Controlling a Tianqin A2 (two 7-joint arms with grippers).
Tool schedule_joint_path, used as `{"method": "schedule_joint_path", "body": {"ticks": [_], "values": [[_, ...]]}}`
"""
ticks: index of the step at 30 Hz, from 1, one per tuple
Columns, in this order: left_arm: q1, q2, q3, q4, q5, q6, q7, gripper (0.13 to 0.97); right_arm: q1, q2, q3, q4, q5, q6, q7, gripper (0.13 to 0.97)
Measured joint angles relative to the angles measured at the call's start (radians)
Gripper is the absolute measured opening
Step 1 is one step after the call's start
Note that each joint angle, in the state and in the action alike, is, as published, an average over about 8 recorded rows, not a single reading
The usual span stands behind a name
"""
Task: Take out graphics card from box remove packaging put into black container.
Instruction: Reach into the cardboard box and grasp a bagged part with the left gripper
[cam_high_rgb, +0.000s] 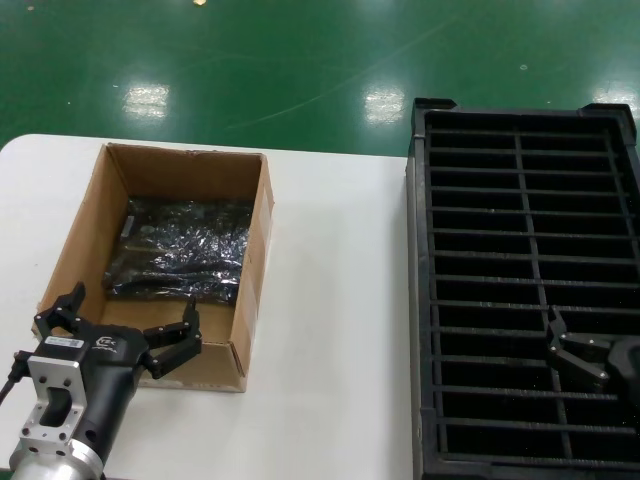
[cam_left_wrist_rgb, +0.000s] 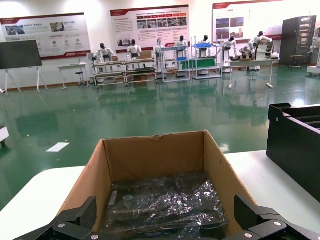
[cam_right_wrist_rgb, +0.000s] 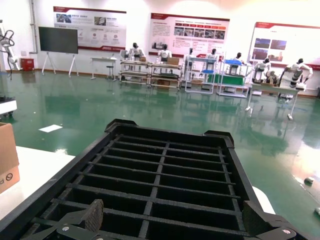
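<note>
Left gripper (cam_high_rgb: 128, 325) spread wide at box (cam_high_rgb: 250, 290) on table; packaging (cam_high_rgb: 180, 250) untouched inside. Right gripper (cam_high_rgb: 590, 362) open over black container (cam_high_rgb: 418, 300), all slots vacant.

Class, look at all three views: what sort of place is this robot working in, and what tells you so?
Probably a robotics lab or demonstration hall: glossy green floor, humanoid robots lined up at workbenches along the wall, and display posters above them.

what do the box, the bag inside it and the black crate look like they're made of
The box looks like brown corrugated cardboard, matte, with raw cut edges. The bag seems thin shiny plastic: crinkled and glinting. The black crate looks like moulded hard plastic, dull, with thin even slats.
</note>
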Motion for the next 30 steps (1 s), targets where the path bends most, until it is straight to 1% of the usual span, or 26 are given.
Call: {"method": "schedule_joint_path", "body": {"ticks": [6,8,10,12,14,17,20,22,24,27,28,30], "values": [[0.002,-0.003,0.002,-0.002,0.0,-0.001,0.0,0.966,0.0,0.0,0.0,0.0,0.0,0.0,0.0,0.966],[0.004,-0.011,0.007,-0.009,0.0,-0.003,0.0,0.966,0.0,0.0,0.0,0.0,0.0,0.0,0.0,0.966],[0.007,-0.025,0.015,-0.018,-0.001,-0.007,-0.001,0.966,0.0,0.0,0.0,0.0,0.0,0.0,0.0,0.966],[0.006,-0.047,0.025,-0.029,-0.001,-0.011,0.0,0.966,0.0,0.0,0.0,0.0,0.0,0.0,0.0,0.966],[-0.004,-0.078,0.036,-0.036,0.008,-0.008,0.009,0.966,0.0,0.0,0.0,0.0,0.0,0.0,0.0,0.966],[-0.042,-0.139,0.051,-0.031,0.038,0.019,0.048,0.966,0.0,0.0,0.0,0.0,0.0,0.0,0.0,0.966],[-0.109,-0.21,0.065,-0.001,0.082,0.077,0.115,0.966,0.0,0.0,0.0,0.0,0.0,0.0,0.0,0.966],[-0.169,-0.257,0.08,0.036,0.113,0.128,0.163,0.966,0.0,0.0,0.0,0.0,0.0,0.0,0.0,0.966],[-0.238,-0.299,0.104,0.085,0.147,0.187,0.206,0.966,0.0,0.0,0.0,0.0,0.0,0.0,0.0,0.966],[-0.358,-0.352,0.161,0.177,0.215,0.289,0.256,0.966,0.0,0.0,0.0,0.0,0.0,0.0,0.0,0.966],[-0.4,-0.364,0.184,0.21,0.243,0.324,0.27,0.966,0.0,0.0,0.0,0.0,0.0,0.0,0.0,0.966],[-0.482,-0.381,0.234,0.28,0.305,0.391,0.296,0.966,0.0,0.0,0.0,0.0,0.0,0.0,0.0,0.966]]}}
